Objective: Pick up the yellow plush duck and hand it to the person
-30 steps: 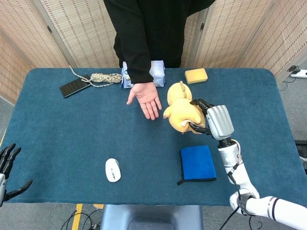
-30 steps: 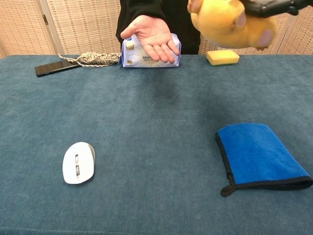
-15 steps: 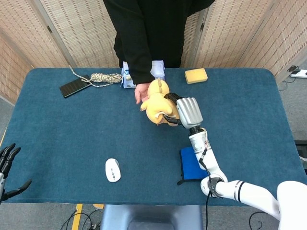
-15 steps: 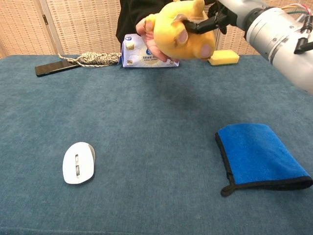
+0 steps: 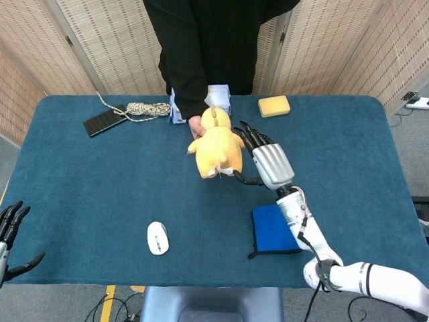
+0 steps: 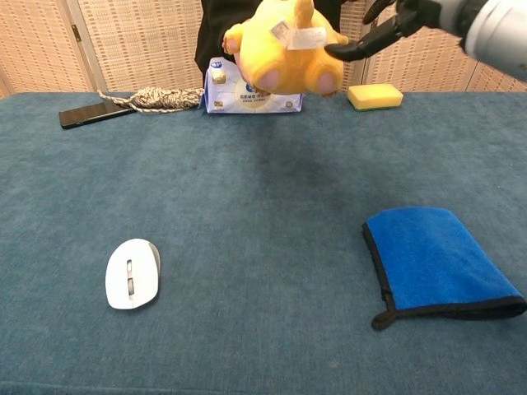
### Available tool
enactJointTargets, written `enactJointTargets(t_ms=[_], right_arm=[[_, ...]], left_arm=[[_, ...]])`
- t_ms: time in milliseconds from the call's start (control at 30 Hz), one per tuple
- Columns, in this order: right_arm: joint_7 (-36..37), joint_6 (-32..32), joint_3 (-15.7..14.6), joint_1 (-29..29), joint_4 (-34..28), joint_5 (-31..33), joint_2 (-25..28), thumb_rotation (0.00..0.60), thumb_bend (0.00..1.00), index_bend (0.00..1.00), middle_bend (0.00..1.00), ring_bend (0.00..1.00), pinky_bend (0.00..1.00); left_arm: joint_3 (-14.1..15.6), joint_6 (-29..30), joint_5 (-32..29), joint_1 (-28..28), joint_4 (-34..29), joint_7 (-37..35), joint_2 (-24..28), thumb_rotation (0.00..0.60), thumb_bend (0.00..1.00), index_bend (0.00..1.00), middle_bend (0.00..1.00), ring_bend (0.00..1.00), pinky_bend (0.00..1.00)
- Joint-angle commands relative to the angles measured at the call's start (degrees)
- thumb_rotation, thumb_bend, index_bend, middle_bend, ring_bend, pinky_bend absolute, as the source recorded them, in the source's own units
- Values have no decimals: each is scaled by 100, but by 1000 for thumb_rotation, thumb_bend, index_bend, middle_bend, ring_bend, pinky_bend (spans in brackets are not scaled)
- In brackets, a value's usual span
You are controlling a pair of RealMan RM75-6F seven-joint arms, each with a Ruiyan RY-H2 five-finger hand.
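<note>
The yellow plush duck (image 5: 216, 149) lies on the person's outstretched hand (image 5: 196, 125) above the far middle of the blue table (image 5: 87, 188). In the chest view the duck (image 6: 284, 48) hangs high in front of the person. My right hand (image 5: 267, 161) is just right of the duck, fingers spread and holding nothing; one fingertip (image 6: 346, 51) still reaches toward the toy. My left hand (image 5: 11, 235) hovers off the table's near left corner, fingers apart and empty.
A white mouse (image 5: 157, 237) lies near the front edge and a folded blue cloth (image 5: 276, 229) sits below my right arm. Along the far edge are a phone (image 5: 104, 123), a coil of rope (image 5: 144, 109), a tissue pack (image 6: 247, 95) and a yellow sponge (image 5: 273, 105).
My right hand carried the duck left onto the person's palm, then spread its fingers and drew slightly back to the right. The left hand stayed put.
</note>
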Motion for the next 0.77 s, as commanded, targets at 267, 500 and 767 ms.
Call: enactJointTargets(t_ms=[267, 500, 767], right_arm=[[620, 1596, -1637, -1893, -784, -2174, 1635, 600, 222, 0, 0, 46, 187], [1447, 2698, -2488, -2957, 668, -3018, 1343, 600, 222, 0, 0, 43, 157], [1450, 2967, -2635, -3350, 781, -3170, 1453, 600, 223, 0, 0, 11, 51]], left_arm=[[-45, 106, -23, 45, -75, 245, -66, 600, 240, 0, 61, 73, 260], [-74, 157, -5, 54, -89, 471, -150, 600, 240, 0, 61, 74, 260], [-74, 98, 12, 32, -132, 768, -242, 600, 239, 0, 61, 74, 260]])
